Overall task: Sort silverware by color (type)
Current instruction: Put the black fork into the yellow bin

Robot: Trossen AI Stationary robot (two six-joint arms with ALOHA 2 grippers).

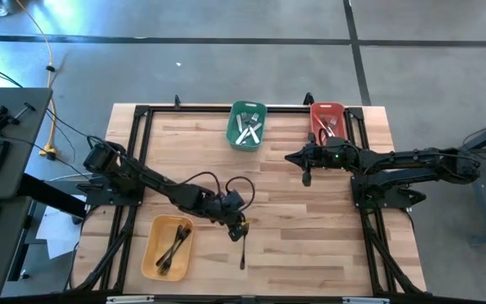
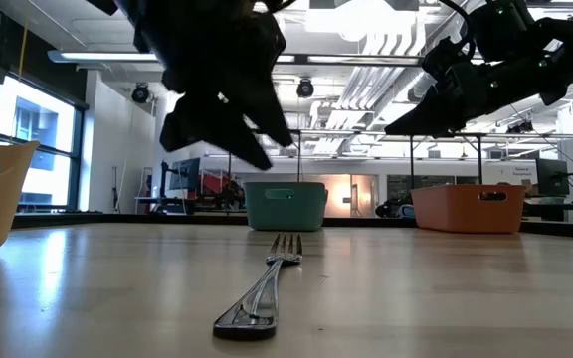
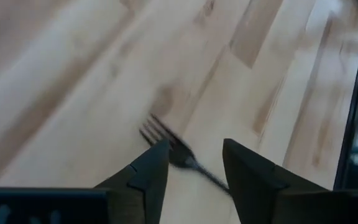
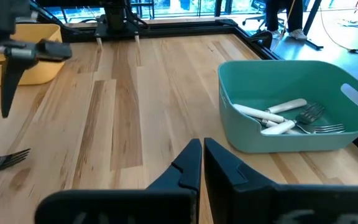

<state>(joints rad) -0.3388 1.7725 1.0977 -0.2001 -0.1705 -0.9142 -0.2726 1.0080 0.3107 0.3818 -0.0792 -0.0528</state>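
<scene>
One all-black fork (image 1: 242, 251) lies flat on the bare wood, tines toward the far edge (image 2: 285, 245), handle toward the near edge. My left gripper (image 3: 194, 152) hovers open above its tine end, a finger on either side of the neck (image 3: 188, 160), clear of it in the low view. My right gripper (image 4: 202, 155) is shut and holds nothing, in the air between the green bin (image 4: 291, 93) and the red bin (image 1: 327, 121). Black forks (image 1: 173, 247) lie in the yellow bin, white-handled forks (image 4: 278, 118) in the green bin, and red-handled ones (image 1: 326, 128) in the red bin.
The yellow bin (image 1: 152, 253) sits near the table's near-left corner, left of the fork. The green bin (image 1: 235, 135) and the red bin stand along the far edge. A black metal frame (image 1: 133, 160) runs along the table's sides. Bare wood (image 1: 310, 245) stretches right of the fork.
</scene>
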